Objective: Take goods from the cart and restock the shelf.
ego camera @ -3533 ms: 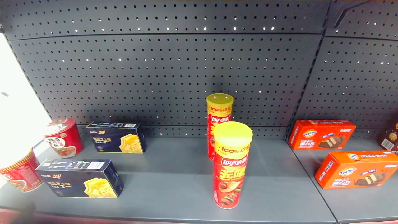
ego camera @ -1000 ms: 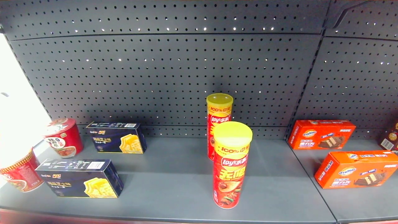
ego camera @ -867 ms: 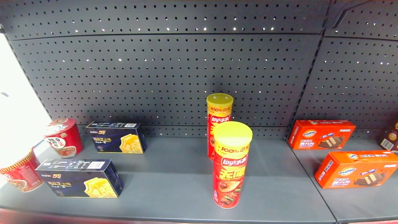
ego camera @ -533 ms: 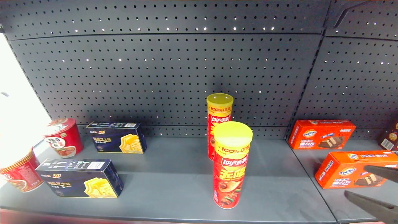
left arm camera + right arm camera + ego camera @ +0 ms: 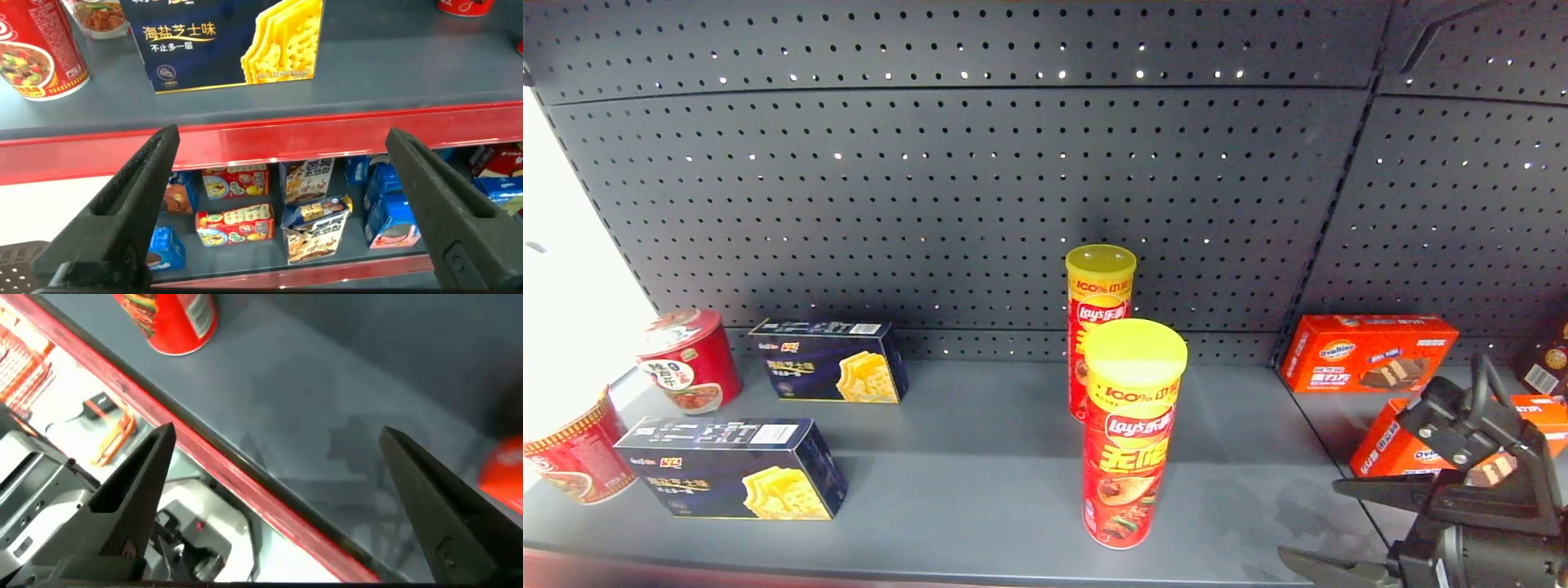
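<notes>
My right gripper (image 5: 1308,523) hangs open and empty at the shelf's front edge, right of the near chips can (image 5: 1134,433) and in front of the near orange box (image 5: 1388,445). In the right wrist view the same gripper (image 5: 278,431) spreads its fingers over the grey shelf board (image 5: 343,384), with the can's base (image 5: 176,318) off to one side. My left gripper (image 5: 282,135) is open and empty below the shelf's red front lip (image 5: 270,143), facing the near dark blue cracker box (image 5: 237,41) and a red noodle cup (image 5: 37,45).
On the grey shelf (image 5: 980,482) stand a second chips can (image 5: 1099,302), a rear blue box (image 5: 832,360), two noodle cups (image 5: 690,359) and a rear orange box (image 5: 1368,351). Bare board lies between the blue boxes and the cans. A lower shelf holds several snack packs (image 5: 310,216).
My right gripper has come into the head view from the lower right and moved left along the shelf front, open. The goods on the shelf have not moved.
</notes>
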Robot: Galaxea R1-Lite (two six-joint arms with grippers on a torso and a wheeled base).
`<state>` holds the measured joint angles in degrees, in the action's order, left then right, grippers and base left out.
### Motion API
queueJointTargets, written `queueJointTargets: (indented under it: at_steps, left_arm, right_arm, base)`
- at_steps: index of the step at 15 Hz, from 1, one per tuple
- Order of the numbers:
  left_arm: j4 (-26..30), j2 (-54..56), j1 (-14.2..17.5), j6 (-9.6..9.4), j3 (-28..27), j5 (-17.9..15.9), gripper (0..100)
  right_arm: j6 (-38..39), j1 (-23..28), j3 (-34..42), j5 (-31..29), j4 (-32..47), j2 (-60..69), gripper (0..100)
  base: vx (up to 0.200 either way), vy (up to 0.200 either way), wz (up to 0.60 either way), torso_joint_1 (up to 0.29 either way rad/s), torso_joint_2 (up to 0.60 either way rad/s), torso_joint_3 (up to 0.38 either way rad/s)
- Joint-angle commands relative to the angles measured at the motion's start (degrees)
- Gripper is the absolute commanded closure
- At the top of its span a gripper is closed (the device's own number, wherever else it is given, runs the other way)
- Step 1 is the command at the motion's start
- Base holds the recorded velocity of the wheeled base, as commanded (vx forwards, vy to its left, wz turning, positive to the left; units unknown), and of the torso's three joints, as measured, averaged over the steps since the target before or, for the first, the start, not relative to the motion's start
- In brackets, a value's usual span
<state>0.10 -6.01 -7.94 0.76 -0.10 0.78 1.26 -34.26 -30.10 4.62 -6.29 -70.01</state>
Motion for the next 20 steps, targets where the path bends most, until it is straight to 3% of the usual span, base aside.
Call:
queueJointTargets:
  at_steps: [1,6,20]
  left_arm:
    - [0.0,-0.1,-0.1,0.04,-0.1,0.0,0]
    - [0.0,-0.4,0.0,0.12,-0.1,0.0,0]
    - [0.0,-0.5,-0.1,0.3,-0.1,0.0,0]
  right_arm:
    - [0.1,-0.8,-2.2,0.0,-0.7,-6.2,0]
    - [0.1,-1.5,-6.1,-0.2,-4.7,-13.8,0]
    - [0.1,-3.6,-14.2,-0.2,-6.5,-23.9,0]
  base:
    - [0.0,0.0,0.0,0.0,0.0,0.0]
    - [0.0,0.0,0.0,0.0,0.0,0.0]
    - [0.0,0.0,0.0,0.0,0.0,0.0]
